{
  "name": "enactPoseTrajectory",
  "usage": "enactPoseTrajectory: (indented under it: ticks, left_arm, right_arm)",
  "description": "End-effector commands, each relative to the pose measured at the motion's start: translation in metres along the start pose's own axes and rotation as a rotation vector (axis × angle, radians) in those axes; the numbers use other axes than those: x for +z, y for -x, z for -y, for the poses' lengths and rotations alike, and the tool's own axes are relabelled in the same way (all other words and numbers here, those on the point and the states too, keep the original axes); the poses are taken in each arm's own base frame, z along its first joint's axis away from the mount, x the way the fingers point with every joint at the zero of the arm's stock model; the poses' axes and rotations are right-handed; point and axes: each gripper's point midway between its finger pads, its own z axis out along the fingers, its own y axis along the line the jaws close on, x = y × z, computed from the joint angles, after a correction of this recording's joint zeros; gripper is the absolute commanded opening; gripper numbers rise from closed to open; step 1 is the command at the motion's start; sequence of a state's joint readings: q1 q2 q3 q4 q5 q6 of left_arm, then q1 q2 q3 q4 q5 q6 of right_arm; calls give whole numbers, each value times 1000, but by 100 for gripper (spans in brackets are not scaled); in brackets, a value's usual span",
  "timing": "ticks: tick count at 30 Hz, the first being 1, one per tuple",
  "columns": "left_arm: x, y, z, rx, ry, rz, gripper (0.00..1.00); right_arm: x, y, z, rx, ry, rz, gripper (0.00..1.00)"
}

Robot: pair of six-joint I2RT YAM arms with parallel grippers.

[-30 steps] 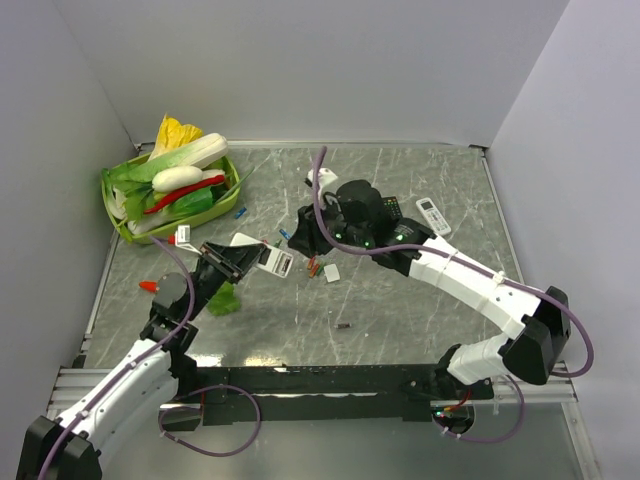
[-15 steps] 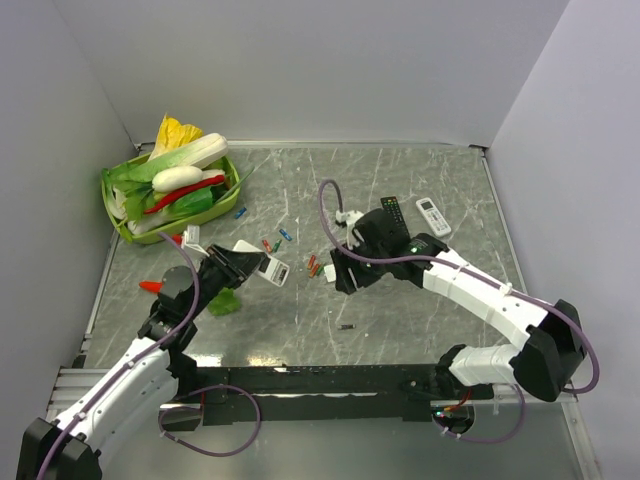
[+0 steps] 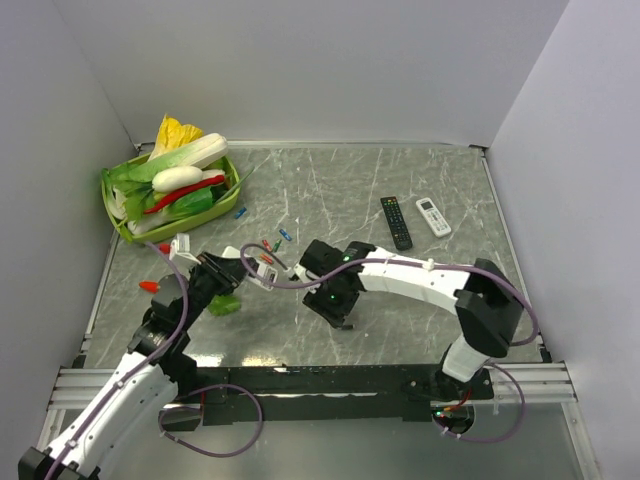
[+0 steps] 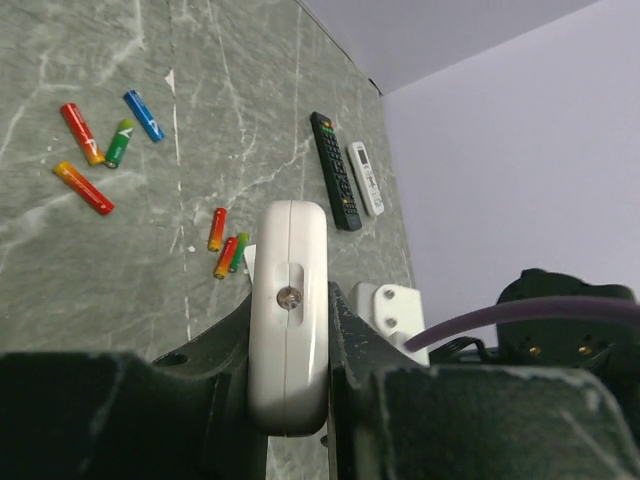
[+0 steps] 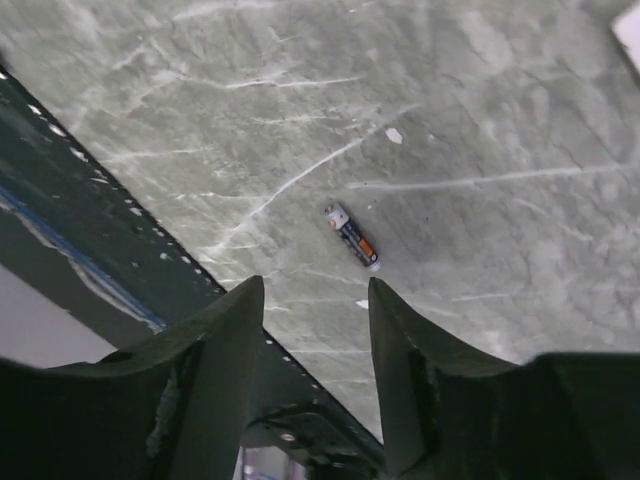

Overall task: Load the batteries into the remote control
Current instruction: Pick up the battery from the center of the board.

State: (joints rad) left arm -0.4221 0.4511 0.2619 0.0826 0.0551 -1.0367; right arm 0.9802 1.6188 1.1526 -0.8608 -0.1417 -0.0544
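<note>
The remote control stands edge-on, white, clamped between my left gripper's black fingers; from above the remote control hangs over the table left of centre, the left gripper shut on it. Several coloured batteries lie loose on the marbled table, a group of three nearer the remote. A dark battery with an orange band lies just ahead of my right gripper, which is open and empty, pointing down near the front edge. More batteries lie mid-table.
A green basket of vegetables stands at the back left. A long black remote and a white remote lie at the back right. An orange carrot and green leaf lie by the left arm. The table's dark front rail is close.
The right arm has swung from the table's middle toward the front edge and come down over the dark battery. The left gripper, still holding the remote, has shifted slightly left and nearer.
</note>
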Motion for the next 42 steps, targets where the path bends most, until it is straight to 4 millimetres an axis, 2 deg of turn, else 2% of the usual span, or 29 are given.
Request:
enactPoseTrajectory:
  ticks: [1, 3, 10, 20, 25, 30, 31, 33, 38, 42]
  left_arm:
    - [-9, 24, 7, 42, 38, 83, 2]
    - [-12, 27, 5, 57, 52, 96, 2]
    - [-18, 34, 6, 83, 72, 118, 2]
    - [-13, 30, 5, 83, 65, 102, 2]
    - [-13, 30, 5, 82, 65, 102, 2]
    - [-13, 30, 5, 79, 66, 102, 2]
    - [-13, 30, 5, 80, 64, 101, 2]
    - [-13, 30, 6, 79, 63, 102, 2]
    - [-12, 30, 9, 73, 47, 104, 2]
    - [-13, 30, 13, 73, 24, 102, 2]
  right_arm:
    - [1, 0, 7, -110, -54, -70, 49]
    - [10, -2, 5, -131, -45, -104, 44]
    - [32, -9, 3, -180, -43, -181, 40]
    - [52, -18, 6, -206, -76, -241, 35]
    - [60, -23, 9, -221, -99, -275, 29]
    - [60, -27, 10, -224, -107, -277, 28]
    - [59, -26, 10, -224, -107, -270, 18]
    - [58, -22, 9, -216, -109, -245, 10]
    - [55, -10, 6, -202, -102, -190, 2]
    - [39, 10, 6, -153, -86, -82, 0]
